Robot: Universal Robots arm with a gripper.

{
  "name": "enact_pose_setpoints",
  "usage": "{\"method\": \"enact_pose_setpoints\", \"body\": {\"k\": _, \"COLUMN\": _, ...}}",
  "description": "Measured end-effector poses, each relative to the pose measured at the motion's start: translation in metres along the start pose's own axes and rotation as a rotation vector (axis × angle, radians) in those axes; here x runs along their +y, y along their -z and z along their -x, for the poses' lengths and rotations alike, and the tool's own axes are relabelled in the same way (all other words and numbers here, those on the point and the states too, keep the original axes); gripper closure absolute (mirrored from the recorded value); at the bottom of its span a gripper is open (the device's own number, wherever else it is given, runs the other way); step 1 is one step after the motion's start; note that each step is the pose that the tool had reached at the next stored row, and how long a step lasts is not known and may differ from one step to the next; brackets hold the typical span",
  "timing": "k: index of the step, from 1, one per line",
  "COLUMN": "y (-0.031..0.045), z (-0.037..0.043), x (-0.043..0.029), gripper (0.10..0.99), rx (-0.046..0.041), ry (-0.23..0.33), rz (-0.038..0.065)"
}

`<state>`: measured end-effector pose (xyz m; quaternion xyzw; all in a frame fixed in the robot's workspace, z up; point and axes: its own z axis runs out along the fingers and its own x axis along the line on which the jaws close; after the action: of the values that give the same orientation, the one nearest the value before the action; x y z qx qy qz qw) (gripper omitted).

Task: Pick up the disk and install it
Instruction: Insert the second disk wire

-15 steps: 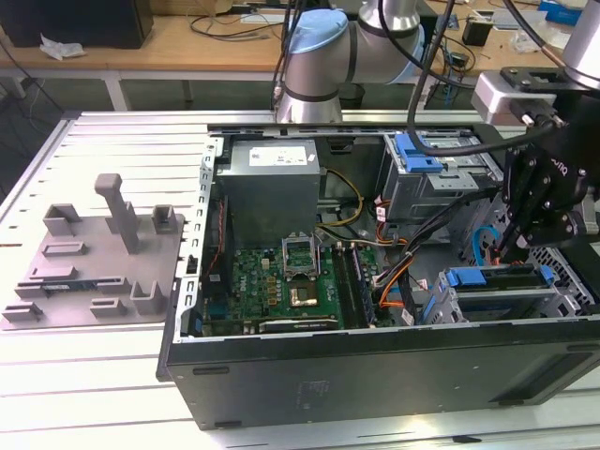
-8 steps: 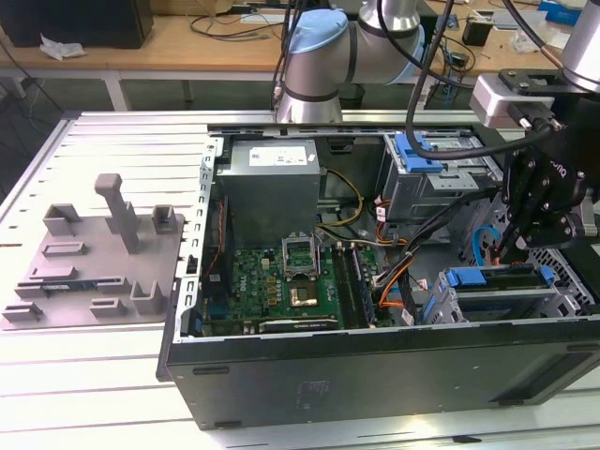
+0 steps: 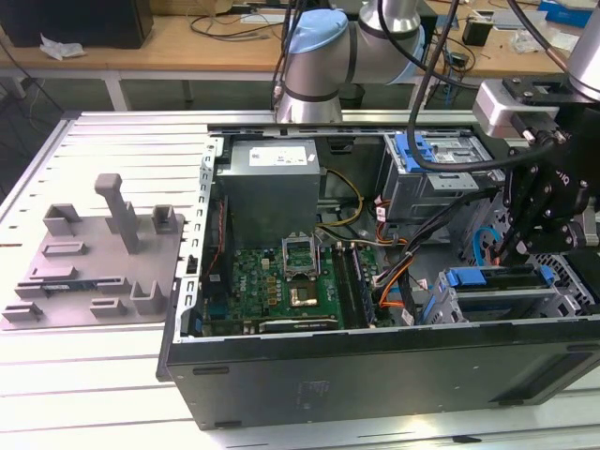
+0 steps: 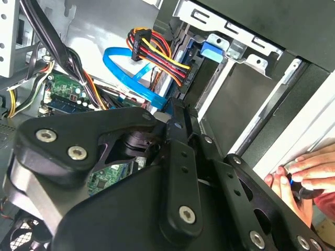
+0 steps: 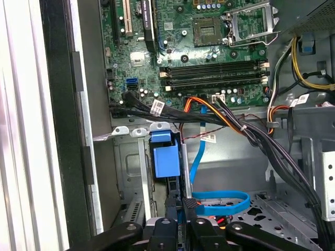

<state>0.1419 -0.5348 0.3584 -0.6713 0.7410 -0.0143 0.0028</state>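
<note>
unclear what is between pincer (image 5: 178,205) fingers

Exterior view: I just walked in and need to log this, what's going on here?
The arm's gripper is down inside the open computer case, right beside the drive cage with the blue latch tab. Whether it holds the disk cannot be told. A person's hands are beyond the table top.

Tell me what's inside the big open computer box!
Inside the computer case you can see a green circuit board, a grey power box, coloured wires and blue-handled drive cages. The gripper hides what lies below it.
</note>
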Motion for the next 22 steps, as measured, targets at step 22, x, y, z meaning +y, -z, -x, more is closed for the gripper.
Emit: {"method": "enact_pose_setpoints", "body": {"k": 22, "y": -0.0011, "z": 0.0005, "x": -0.0012, "gripper": 0.925, "rx": -0.001, "ry": 0.027, "rz": 0.0}}
